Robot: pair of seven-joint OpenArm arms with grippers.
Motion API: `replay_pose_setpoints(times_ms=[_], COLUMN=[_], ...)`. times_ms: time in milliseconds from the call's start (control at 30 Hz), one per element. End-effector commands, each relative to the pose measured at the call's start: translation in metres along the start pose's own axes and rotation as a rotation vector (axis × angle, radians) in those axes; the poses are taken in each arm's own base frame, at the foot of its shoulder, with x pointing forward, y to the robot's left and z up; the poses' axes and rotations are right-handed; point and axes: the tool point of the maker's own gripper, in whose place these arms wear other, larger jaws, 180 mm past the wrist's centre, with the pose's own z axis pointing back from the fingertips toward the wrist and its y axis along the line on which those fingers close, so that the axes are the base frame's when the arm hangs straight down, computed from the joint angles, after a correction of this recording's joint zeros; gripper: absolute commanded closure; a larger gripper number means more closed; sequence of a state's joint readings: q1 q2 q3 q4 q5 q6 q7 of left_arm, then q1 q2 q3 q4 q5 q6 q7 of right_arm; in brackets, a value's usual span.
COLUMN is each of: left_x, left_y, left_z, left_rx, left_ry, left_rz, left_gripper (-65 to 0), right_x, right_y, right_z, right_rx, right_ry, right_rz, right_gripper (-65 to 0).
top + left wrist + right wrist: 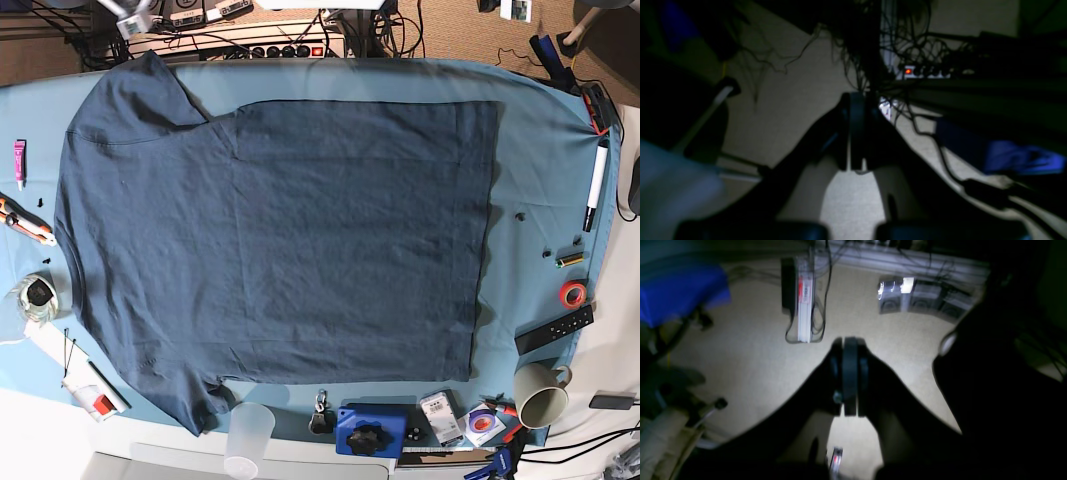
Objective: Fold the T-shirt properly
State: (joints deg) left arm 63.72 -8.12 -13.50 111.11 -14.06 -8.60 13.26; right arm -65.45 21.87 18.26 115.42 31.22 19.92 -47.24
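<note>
Both hands closed, holding nothing: my right hand [850,376] and my left hand [855,131] hang over bare floor, off the desk [540,150]. T-shirt [280,240] lies spread flat on the desk, collar end left, hem right.

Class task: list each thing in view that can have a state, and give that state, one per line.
T-shirt: spread flat, unfolded.
Left hand: shut, empty, off the table.
Right hand: shut, empty, off the table.
Clear cup: on its side.
Paper cup: upright.
</note>
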Motion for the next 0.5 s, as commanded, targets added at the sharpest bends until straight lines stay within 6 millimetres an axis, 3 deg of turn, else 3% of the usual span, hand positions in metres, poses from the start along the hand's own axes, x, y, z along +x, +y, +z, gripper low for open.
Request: replay_pose_setpoints(times_ms=[0,267,467], left_x=[0.013,0.077,0.085], left_y=[-0.003,-0.022,-0.024], left_z=[0.008,0.026,0.028], left_rx=[-0.009,-0.042,-0.045], left_ry=[-0.031,-0.161,-0.181], left_rz=[-0.014,-0.068,-0.075], left_gripper=[0.0,0.0,0.0], right_x=[0.010,0.082,0.107], right_y=[-0.003,-0.037,-0.069], right_z=[0.012,0.076,0.099], right_rx=[-0.007,-0.160,-0.303], right_ry=[-0.034,-0.298,-0.376], right_rz=[0.009,0.012,0.036], right_gripper=[0.0,0.0,0.0])
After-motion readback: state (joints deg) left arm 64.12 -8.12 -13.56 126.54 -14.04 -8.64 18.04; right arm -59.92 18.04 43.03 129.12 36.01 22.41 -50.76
